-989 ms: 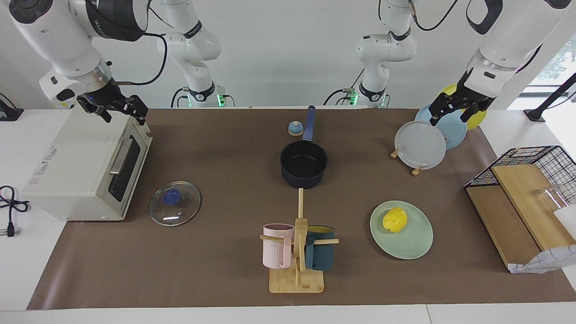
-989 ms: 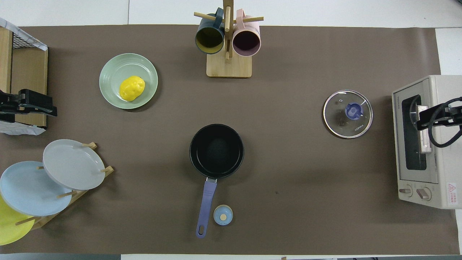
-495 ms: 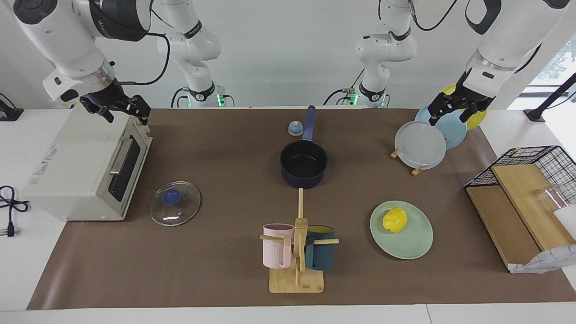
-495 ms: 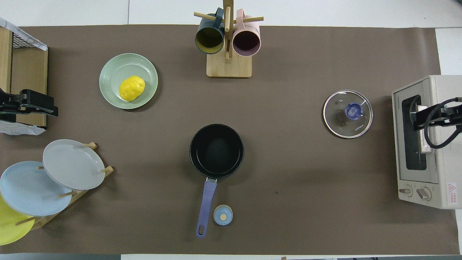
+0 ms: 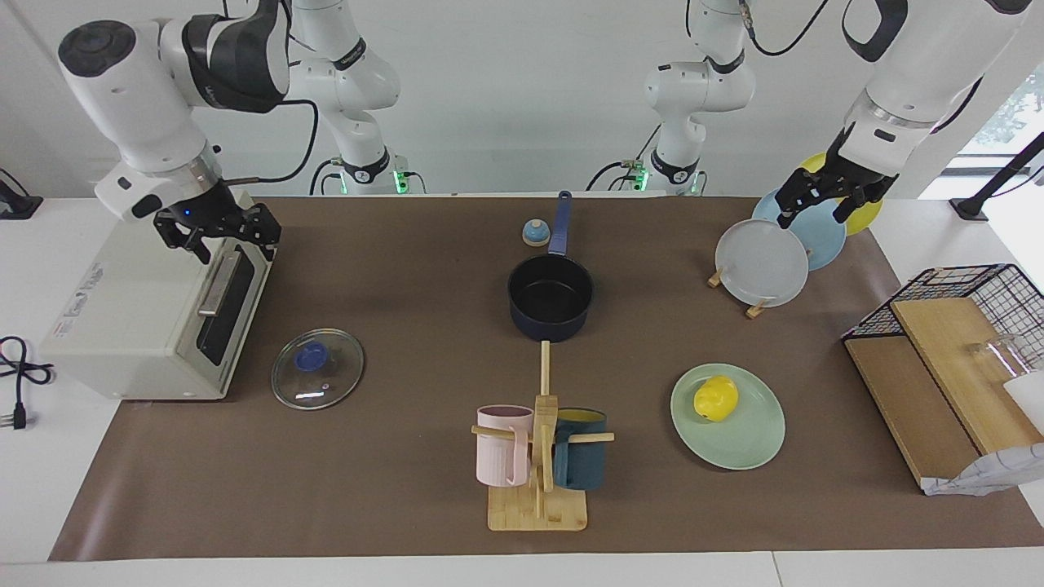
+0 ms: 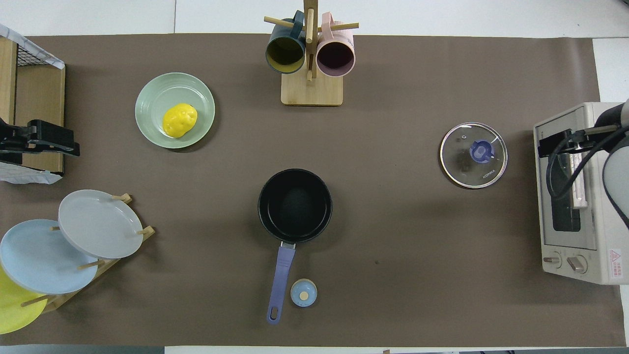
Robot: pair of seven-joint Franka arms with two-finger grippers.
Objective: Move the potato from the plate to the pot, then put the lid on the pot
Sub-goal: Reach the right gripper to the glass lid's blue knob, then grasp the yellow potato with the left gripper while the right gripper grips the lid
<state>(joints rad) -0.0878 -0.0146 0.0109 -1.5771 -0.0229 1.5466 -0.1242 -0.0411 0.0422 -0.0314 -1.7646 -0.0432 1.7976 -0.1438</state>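
A brown mat covers the white table [image 5: 33,505], and a pale wall stands where the robots are mounted.

In the facing view, going from its left edge, the right gripper [image 5: 218,231] hangs over the cream toaster oven [image 5: 139,310] with its fingers spread and nothing in them. The round clear glass lid [image 5: 317,368] with a blue knob lies flat on the mat just beside the oven, probably kept at this arm's end so that this arm can take it later. The small dark navy saucepan, the pot [image 5: 550,297], stands empty in the middle, its long blue handle toward the robots, beside a small blue-and-tan bell [image 5: 535,233]. The wooden mug stand [image 5: 538,456] is farther from the robots. The bright yellow potato [image 5: 716,398] rests on the pale mint-green plate [image 5: 754,440], toward the left arm's end. The left gripper [image 5: 820,204] hovers near the wooden rack of plates [image 5: 763,261], also open and empty.

In the overhead view both grippers are cut off at the frame edges. The right arm has just started moving toward the lid.
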